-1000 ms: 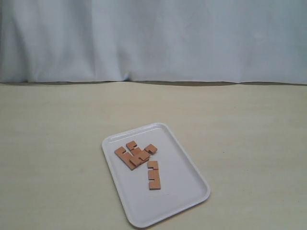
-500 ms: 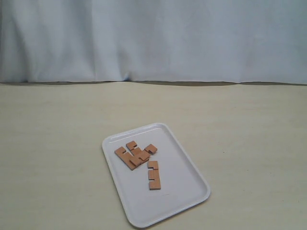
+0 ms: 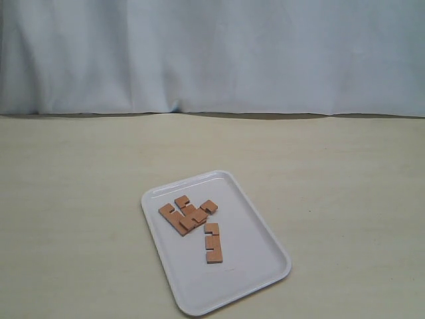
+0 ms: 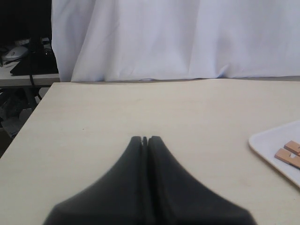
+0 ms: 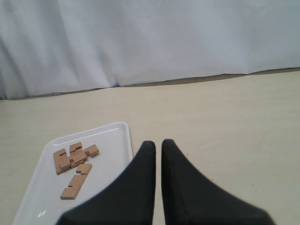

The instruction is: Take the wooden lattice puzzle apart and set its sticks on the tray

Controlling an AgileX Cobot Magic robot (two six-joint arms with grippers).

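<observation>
The white tray (image 3: 247, 267) lies on the table at the front centre. On it the reddish-brown notched sticks (image 3: 188, 214) lie loose in a small overlapping heap, and one stick (image 3: 213, 243) lies alone just in front of them. No assembled lattice puzzle shows. Neither gripper appears in the exterior view. My left gripper (image 4: 145, 139) is shut and empty over bare table, with the tray's corner (image 4: 276, 141) and stick ends (image 4: 289, 155) off to one side. My right gripper (image 5: 158, 143) is shut with a thin slit and holds nothing, beside the tray (image 5: 110, 157) and its sticks (image 5: 72, 156).
A white curtain (image 3: 212, 53) hangs behind the far edge of the beige table (image 3: 345, 199). In the left wrist view a side edge of the table (image 4: 28, 117) shows, with dark clutter (image 4: 23, 56) beyond it.
</observation>
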